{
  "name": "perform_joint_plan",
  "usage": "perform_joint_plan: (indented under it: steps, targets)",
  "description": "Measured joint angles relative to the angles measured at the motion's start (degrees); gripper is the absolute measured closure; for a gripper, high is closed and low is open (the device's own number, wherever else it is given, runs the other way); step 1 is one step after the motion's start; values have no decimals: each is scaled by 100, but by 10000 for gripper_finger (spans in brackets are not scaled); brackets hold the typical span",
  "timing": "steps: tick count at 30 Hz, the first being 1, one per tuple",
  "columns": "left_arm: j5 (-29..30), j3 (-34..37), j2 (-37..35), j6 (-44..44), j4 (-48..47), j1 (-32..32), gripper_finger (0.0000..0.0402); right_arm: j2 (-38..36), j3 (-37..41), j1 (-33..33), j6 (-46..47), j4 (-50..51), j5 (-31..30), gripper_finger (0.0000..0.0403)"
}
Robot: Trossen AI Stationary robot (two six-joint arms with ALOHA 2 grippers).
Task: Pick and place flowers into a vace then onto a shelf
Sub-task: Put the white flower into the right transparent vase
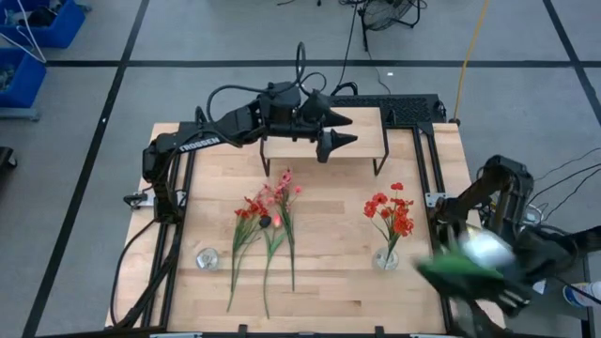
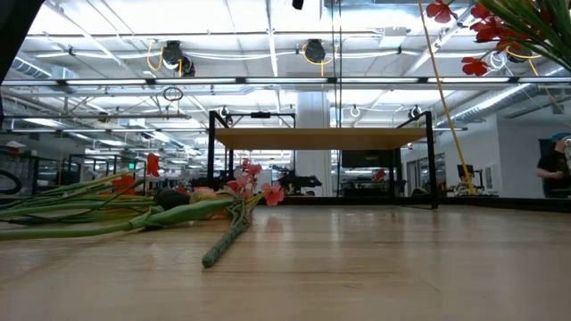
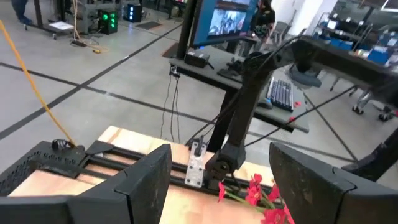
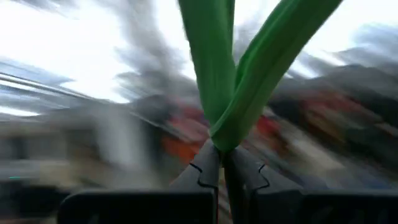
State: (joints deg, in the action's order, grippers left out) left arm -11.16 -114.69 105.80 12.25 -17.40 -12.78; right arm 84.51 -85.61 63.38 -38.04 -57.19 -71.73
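In the right wrist view, the nearest thing is the right gripper [image 4: 222, 163]: its jaws are pressed together and pinch the base of broad green leaves [image 4: 230, 93] that rise in a V shape. In the high view this gripper [image 1: 449, 268] is over the right front part of the table [image 1: 329, 272], with the green leaves [image 1: 460, 272] blurred beside it.

The left gripper [image 1: 340, 130] hovers over the shelf [image 1: 366, 127], at the far middle of the table. Its jaws are spread and hold nothing; the left wrist view shows the two dark fingers [image 3: 146, 177] well apart. On the left arm there is white writing [image 1: 200, 144], probably "TROSSEN", but it is too small to read with certainty.

A bunch of flowers [image 1: 268, 221] lies flat on the left half of the table, the blossoms toward the shelf and the long stems toward the front edge. In the low view these stems [image 2: 134, 214] lie on the wood, with the shelf [image 2: 321, 138] standing behind them.

A second bunch of red flowers [image 1: 392, 214] stands in a clear glass vase [image 1: 385, 258] on the right half. An empty clear vase [image 1: 208, 258] stands near the left front part of the table, just beside the lying stems.
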Motion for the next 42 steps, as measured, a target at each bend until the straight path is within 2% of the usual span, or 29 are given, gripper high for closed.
perform_joint_plan:
  steps: [1,2,6,10,14,20,26,31,37,42]
  targets:
    - [-37,0,0,-10,-60,0,128,138,-136,-95,38,132,-770,403]
    - [-103,0,0,-11,-119,0,128,277,-230,-192,178,236,-1253,403]
    - [-234,0,0,-43,-263,2,128,815,-342,-390,666,498,-1791,403]
    - [-233,0,0,-65,-259,1,128,1105,-402,-890,892,447,-1816,403]
    - [-50,0,0,-251,-221,0,128,1338,-314,-1247,429,734,-1821,403]
    - [509,0,-2,-302,-215,-1,128,1262,-304,-1402,370,706,-1827,403]
    - [522,0,-2,-311,-209,4,128,1230,-251,-1395,599,890,-1823,403]
    - [524,0,-4,-310,-207,0,128,1095,242,-1536,631,873,-1821,403]
    - [524,0,-4,-308,-204,0,128,821,1136,-1801,2178,855,-1826,403]
    - [524,0,-4,-304,-207,0,128,789,1391,-1752,2761,796,-1827,403]
